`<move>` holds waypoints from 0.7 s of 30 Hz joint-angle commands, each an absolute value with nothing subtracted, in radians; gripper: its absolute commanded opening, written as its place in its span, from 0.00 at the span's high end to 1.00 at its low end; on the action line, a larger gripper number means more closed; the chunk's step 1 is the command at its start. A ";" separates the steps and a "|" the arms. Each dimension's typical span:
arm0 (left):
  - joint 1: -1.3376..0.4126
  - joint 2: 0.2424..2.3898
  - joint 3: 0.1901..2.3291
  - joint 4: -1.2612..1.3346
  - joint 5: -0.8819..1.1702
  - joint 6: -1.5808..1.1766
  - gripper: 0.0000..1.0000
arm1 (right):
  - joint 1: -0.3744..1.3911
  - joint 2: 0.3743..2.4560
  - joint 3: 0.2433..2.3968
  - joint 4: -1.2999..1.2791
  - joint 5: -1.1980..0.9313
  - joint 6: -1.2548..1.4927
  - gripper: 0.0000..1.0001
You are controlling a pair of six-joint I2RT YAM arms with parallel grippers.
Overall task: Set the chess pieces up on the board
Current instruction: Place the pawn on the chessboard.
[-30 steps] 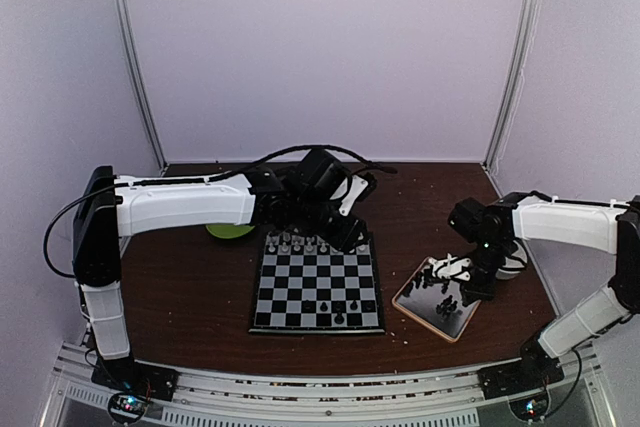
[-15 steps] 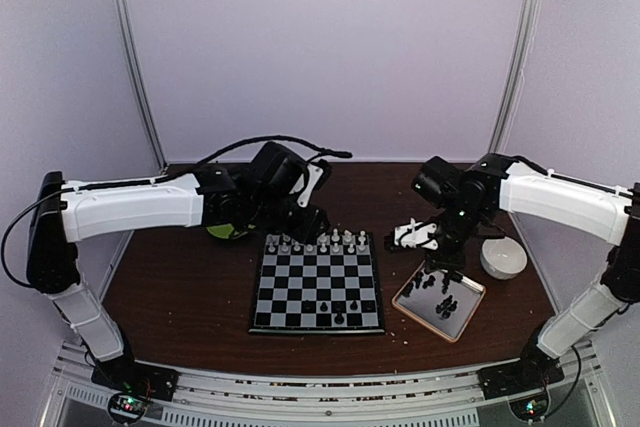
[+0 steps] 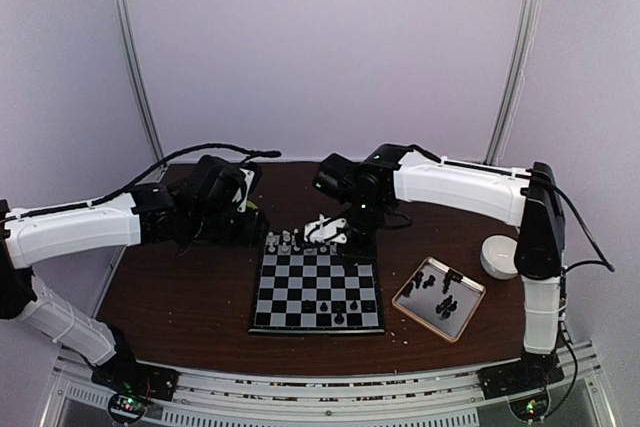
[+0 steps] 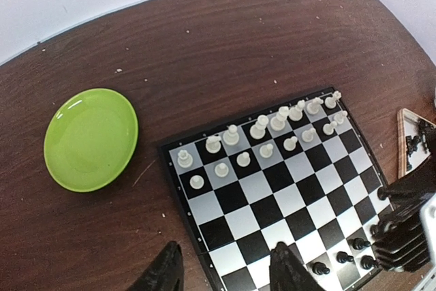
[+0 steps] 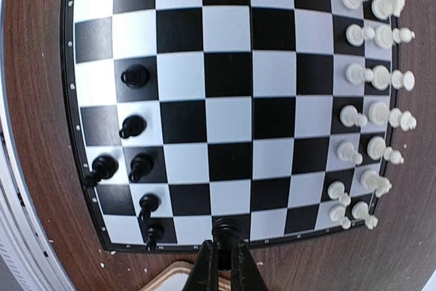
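Observation:
The board [image 3: 315, 292] lies in the middle of the table. White chess pieces [image 4: 262, 127] fill its two far rows. A few black chess pieces [image 5: 136, 161] stand near its near edge. My right gripper [image 5: 223, 253] is shut on a black chess piece [image 5: 228, 226] and hangs above the board's tray-side edge; in the top view this right gripper [image 3: 333, 237] sits high over the far rows. My left gripper [image 4: 225, 274] is open with nothing between its fingers, over the board's left edge. From above, the left gripper [image 3: 232, 225] is left of the board's far corner.
A tan-rimmed tray [image 3: 440, 297] with more black pieces sits right of the board. A white round object [image 3: 500, 255] lies beyond it. A green plate [image 4: 90, 138] rests left of the board's far corner. Cables trail along my arms.
My right arm has swung from the tray to above the board, carrying a black piece. My left arm has drawn back leftward from the board's far edge.

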State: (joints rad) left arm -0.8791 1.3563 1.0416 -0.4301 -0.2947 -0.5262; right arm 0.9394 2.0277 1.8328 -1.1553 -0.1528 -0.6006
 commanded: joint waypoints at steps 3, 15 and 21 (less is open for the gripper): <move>-0.859 1.269 0.991 -0.413 -0.365 -0.559 0.55 | 1.014 2.170 2.006 -1.241 -0.160 -0.569 0.95; -0.857 1.253 0.958 -0.400 -0.363 -0.577 0.55 | 1.039 2.331 2.113 -1.261 -0.121 -0.559 0.93; -0.858 1.258 0.951 -0.385 -0.355 -0.577 0.55 | 1.039 2.341 2.096 -1.252 -0.109 -0.556 0.91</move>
